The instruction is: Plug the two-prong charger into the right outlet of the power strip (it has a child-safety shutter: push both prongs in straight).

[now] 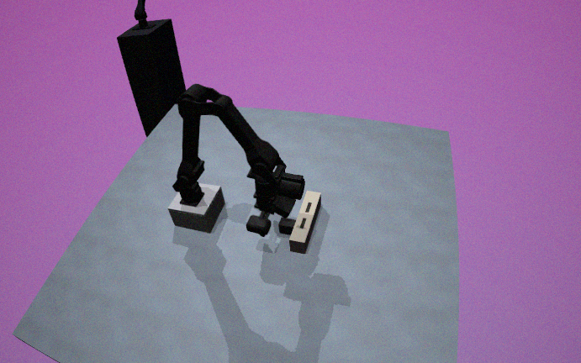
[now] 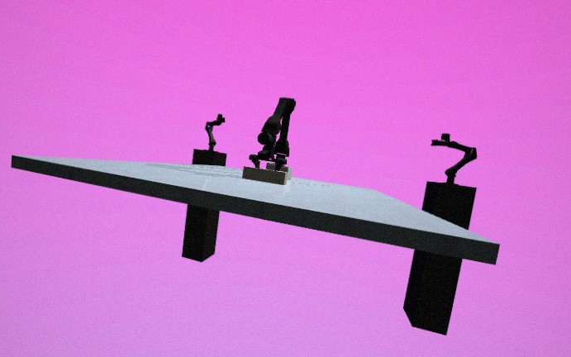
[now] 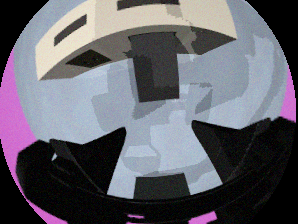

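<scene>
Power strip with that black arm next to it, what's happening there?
One robot arm hangs its claw low beside the beige power strip. The claw is open and holds nothing. Both slots on the strip look empty, so nothing is plugged in. In the wrist view a dark block, probably the charger, sits by the strip ahead of the claw.

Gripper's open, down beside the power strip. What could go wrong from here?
1. The gripper holds nothing, and a dark block sits very near the power strip; descending could nudge it.
2. The dark block, probably the charger, lies close against the strip, so closing may grip it crooked, tilting the prongs.
</scene>
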